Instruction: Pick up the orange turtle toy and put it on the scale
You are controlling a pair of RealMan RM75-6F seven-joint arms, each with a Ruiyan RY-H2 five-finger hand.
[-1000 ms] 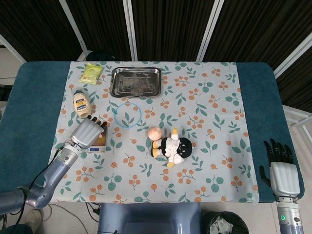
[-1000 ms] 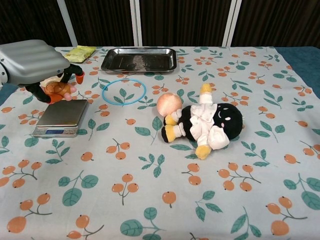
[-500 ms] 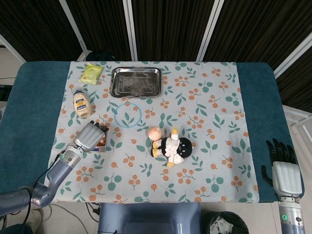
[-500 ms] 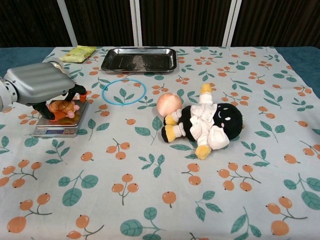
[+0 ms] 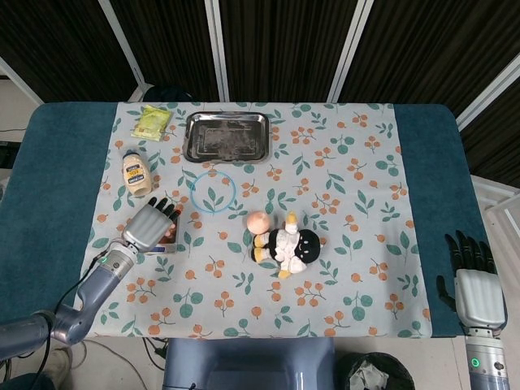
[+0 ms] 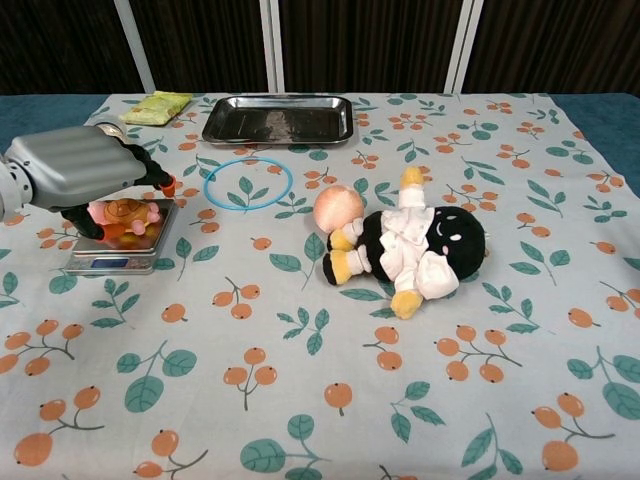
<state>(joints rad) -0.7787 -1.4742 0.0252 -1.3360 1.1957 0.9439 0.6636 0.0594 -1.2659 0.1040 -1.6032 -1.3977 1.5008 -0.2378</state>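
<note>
We see the orange turtle toy [image 6: 124, 217] resting on the scale [image 6: 121, 250], near the left edge of the surface [image 6: 330, 330]. Our left hand [image 6: 75, 170] is over the toy from the left, its fingers [image 6: 150, 178] spread apart and arched above it; in the chest view they appear to have let go, though we cannot tell whether a lower finger touches the toy. In the head view the left hand [image 5: 148, 224] covers most of the scale, and only a bit of orange shows beside it. Our right hand [image 5: 475, 288] hangs off the right edge of the surface, well apart from everything, its fingers straight and spread, holding nothing.

Near the middle lies a black and white plush doll [image 6: 415, 245] with a peach ball [image 6: 338, 207] touching it. A blue ring [image 6: 248, 184] lies flat between the scale and a metal tray [image 6: 278, 118]. A mayonnaise bottle [image 5: 136, 172] and a yellow packet [image 5: 151, 122] sit toward the far left.
</note>
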